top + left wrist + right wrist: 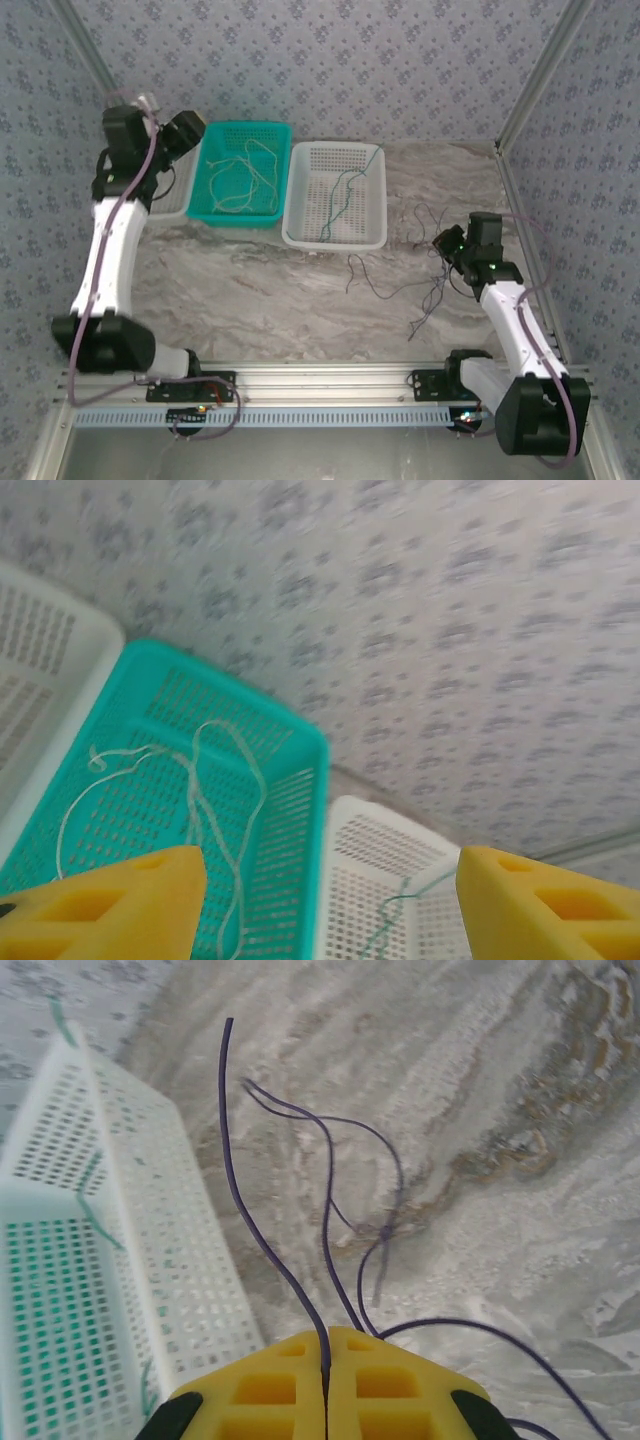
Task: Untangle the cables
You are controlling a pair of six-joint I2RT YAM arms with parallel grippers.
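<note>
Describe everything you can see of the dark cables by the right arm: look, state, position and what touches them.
The dark cables are thin, flexible strands, dark purple-grey, seemingly plastic-coated wire. Several loop and cross in a loose tangle on the marbled table, to the right of the white basket. A few strands rise from the tabletop and are pinched in the shut, yellow right claw; the others lie slack.

Bright, soft, even light lies over the marble table (270, 290), with only faint shadows. Beyond my left claw (332, 880) the wallpaper (450, 630) smears with motion blur, and the teal basket (290, 820) beneath looks soft. Ahead of my right claw (327, 1335) the dark cable (224, 1090) reads crisp, while the white basket (180, 1260) to its left blurs.
</note>
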